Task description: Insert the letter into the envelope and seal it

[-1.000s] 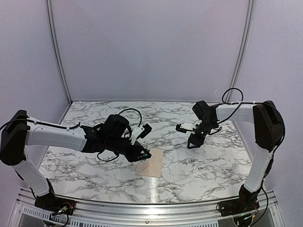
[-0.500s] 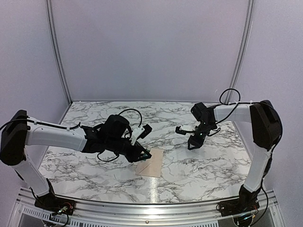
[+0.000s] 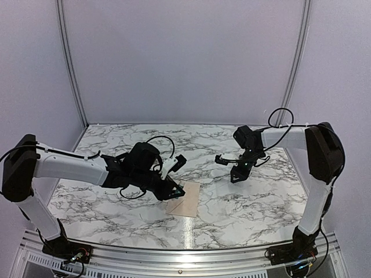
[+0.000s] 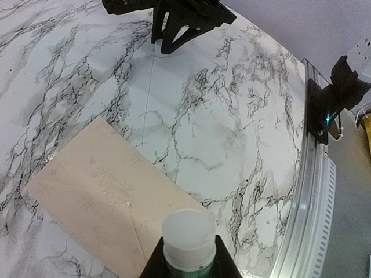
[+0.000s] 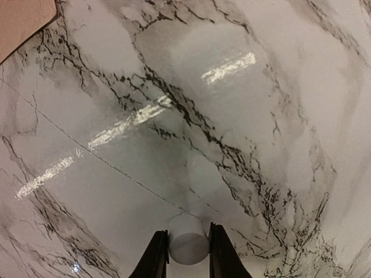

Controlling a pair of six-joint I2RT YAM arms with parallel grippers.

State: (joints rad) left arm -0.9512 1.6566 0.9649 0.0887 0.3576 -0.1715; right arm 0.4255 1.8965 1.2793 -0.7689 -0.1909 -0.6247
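The envelope point(image 3: 186, 200) lies flat on the marble table, cream with diagonal fold lines, also filling the lower left of the left wrist view point(image 4: 104, 191). The letter is out of view. My left gripper point(image 3: 174, 191) hovers at the envelope's left edge, shut on a green glue stick point(image 4: 188, 237) whose white tip points over the paper. My right gripper point(image 3: 236, 175) is off to the right above bare marble, shut on a small white cap point(image 5: 186, 238) pinched between both fingers. A corner of the envelope point(image 5: 20, 20) shows at the right wrist view's top left.
An aluminium rail point(image 4: 313, 191) runs along the table's near edge, with the right arm's base point(image 4: 336, 95) bolted on it. Pale walls and metal frame posts point(image 3: 69, 63) enclose the back and sides. Marble table point(image 3: 220, 202) lies between the two grippers.
The right gripper's jaws have narrowed onto the white cap and its wrist has turned slightly. The left gripper with the glue stick has barely shifted. The envelope has not moved.
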